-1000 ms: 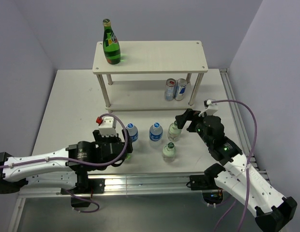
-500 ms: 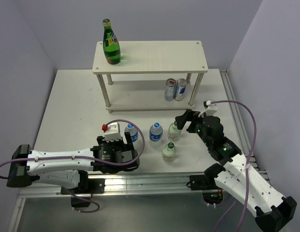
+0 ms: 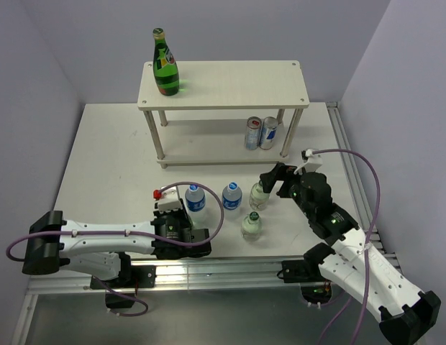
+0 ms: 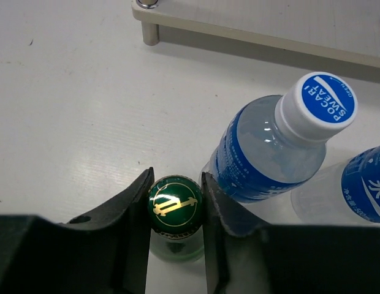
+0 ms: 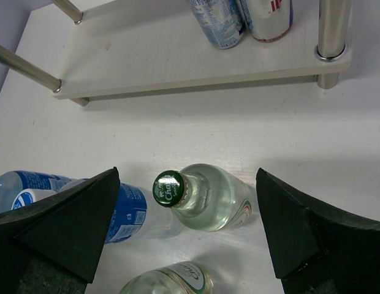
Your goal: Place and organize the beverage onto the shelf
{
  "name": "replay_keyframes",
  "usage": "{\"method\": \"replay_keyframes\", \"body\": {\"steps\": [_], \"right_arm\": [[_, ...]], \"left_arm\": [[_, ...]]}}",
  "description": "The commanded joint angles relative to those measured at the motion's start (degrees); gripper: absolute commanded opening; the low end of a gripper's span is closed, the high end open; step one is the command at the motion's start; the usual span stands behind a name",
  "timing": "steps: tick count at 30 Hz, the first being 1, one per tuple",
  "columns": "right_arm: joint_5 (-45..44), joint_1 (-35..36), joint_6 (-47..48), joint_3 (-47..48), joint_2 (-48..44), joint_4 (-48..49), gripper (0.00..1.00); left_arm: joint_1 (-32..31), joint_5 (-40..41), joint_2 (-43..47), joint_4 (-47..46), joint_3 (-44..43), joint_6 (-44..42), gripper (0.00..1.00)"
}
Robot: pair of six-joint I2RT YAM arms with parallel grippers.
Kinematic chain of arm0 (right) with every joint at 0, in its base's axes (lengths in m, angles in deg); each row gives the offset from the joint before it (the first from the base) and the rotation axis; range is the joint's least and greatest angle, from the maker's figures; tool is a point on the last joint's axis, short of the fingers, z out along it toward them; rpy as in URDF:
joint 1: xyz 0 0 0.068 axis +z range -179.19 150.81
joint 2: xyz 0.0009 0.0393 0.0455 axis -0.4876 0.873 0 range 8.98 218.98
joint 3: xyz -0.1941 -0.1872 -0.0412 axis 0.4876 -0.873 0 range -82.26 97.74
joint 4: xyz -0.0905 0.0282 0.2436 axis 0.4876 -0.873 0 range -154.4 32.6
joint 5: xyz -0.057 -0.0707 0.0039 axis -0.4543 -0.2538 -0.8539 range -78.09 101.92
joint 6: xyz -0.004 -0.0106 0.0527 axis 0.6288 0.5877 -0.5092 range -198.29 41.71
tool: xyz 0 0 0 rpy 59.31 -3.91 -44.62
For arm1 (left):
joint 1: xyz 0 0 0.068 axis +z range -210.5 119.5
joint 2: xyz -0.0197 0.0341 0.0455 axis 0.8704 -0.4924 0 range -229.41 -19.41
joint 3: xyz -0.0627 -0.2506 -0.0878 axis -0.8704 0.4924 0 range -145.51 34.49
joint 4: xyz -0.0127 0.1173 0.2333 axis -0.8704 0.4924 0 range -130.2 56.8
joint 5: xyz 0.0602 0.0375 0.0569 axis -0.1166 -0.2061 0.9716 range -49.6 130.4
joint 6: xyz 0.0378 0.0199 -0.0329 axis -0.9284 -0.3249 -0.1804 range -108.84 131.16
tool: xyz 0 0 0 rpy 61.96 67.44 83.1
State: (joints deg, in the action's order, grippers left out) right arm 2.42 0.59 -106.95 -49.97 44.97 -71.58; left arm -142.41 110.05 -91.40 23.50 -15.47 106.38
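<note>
My left gripper (image 4: 176,179) is shut on the green gold-printed cap of a green glass bottle (image 4: 175,211) standing on the table; in the top view the gripper (image 3: 193,236) hides that bottle. My right gripper (image 5: 187,177) is open, its fingers wide on either side of a clear glass bottle (image 5: 209,199) with a green cap, not touching it. That bottle (image 3: 259,192) stands in front of the shelf (image 3: 230,85). A tall green bottle (image 3: 165,68) stands on the shelf's top board at the left. Two cans (image 3: 260,133) stand on the lower board at the right.
Two blue-labelled water bottles (image 3: 196,198) (image 3: 231,195) stand between the grippers; one (image 4: 282,147) nearly touches my left gripper's right finger. A second clear glass bottle (image 3: 251,224) stands nearer the table's front edge. Walls close in behind and to the right.
My left arm has swung right toward the near water bottle, and its jaws have gone from wide open to shut on the green cap. The right arm has not moved.
</note>
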Motion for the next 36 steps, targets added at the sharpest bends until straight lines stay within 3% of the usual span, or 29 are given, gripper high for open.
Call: {"method": "replay_keyframes", "body": {"steps": [1,5,8,17,25,28,32,33,36], "right_arm": [[0.4,0.4,-0.2,0.1,0.6,1.5,0.99],[0.5,0.4,-0.1,0.1,1.0,1.6,0.99],[0.4,0.4,-0.1,0.1,1.3,1.6,0.99],[0.6,0.4,-0.2,0.1,1.0,1.6,0.99],[0.6,0.4,-0.3,0.1,1.0,1.6,0.99],[0.6,0.4,-0.3,0.1,1.0,1.7,0.99],[0.6,0.4,-0.3,0.1,1.0,1.8,0.99],[0.6,0.5,-0.3,0.1,1.0,1.8,0.99],[0.4,0.4,-0.3,0.1,0.9,1.7,0.99]], "left_arm": [[-0.5,1.6,-1.7,4.1,-1.3,6.9,0.19],[-0.9,2.3,-4.9,9.9,-2.6,11.7,0.01],[-1.5,2.7,-6.9,14.1,-5.0,15.3,0.00],[-2.7,3.6,-0.4,15.0,-13.8,5.5,0.00],[-2.6,4.7,3.8,12.9,-31.8,-19.4,0.00],[-2.6,5.2,4.6,6.7,-36.9,-32.5,0.00],[-0.4,4.0,7.9,-11.5,-38.6,-58.0,0.00],[0.3,3.3,8.5,-19.8,-38.6,-62.0,0.00],[3.8,-0.8,9.8,-32.2,-39.2,-74.4,0.00]]}}
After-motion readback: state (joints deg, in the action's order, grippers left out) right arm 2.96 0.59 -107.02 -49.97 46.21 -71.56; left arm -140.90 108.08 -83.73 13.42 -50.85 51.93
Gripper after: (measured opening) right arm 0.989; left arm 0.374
